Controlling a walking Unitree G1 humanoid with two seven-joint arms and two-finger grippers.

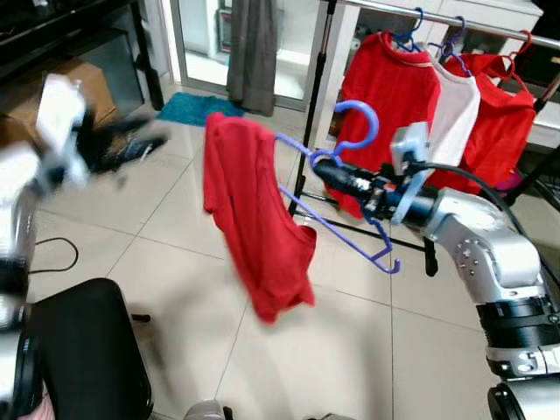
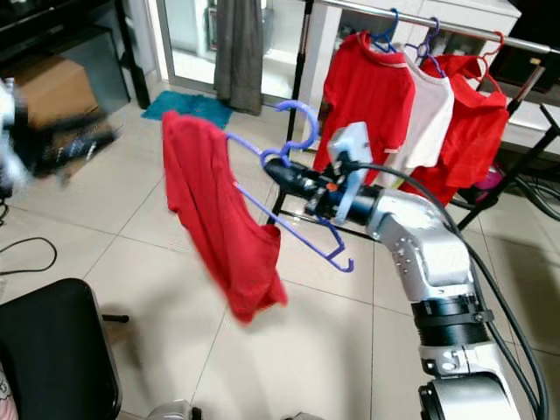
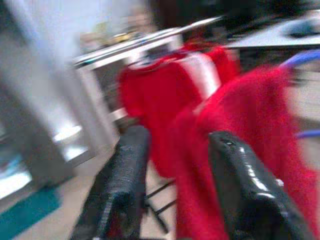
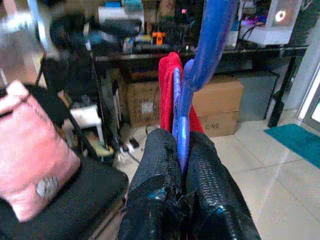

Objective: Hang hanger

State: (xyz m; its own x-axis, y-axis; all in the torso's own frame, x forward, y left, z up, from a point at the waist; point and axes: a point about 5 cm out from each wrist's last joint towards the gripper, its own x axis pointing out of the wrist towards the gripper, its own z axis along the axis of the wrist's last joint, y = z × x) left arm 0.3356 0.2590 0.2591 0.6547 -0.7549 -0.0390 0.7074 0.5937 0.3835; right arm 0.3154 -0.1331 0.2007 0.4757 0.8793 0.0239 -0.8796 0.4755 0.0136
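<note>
My right gripper (image 1: 322, 169) is shut on the neck of a blue plastic hanger (image 1: 346, 229), just below its hook (image 1: 360, 122). A red shirt (image 1: 254, 223) droops off the hanger's left end, hanging in mid air over the tiled floor. In the right wrist view the fingers (image 4: 155, 170) pinch the blue hanger (image 4: 200, 75) with the red shirt (image 4: 167, 92) behind it. Beyond stands a clothes rail (image 1: 437, 16) with red and white shirts (image 1: 437, 114) on blue, purple and red hangers. My left gripper (image 1: 140, 144) is raised at the left, blurred; its fingers (image 3: 125, 185) stand open and empty.
The rail's black upright (image 1: 315, 96) stands just behind the held hanger. A black chair (image 1: 83, 359) is at the lower left. Cardboard boxes (image 1: 74, 87) and a teal mat (image 1: 197, 107) lie at the back left. A cable (image 1: 52, 245) runs across the floor.
</note>
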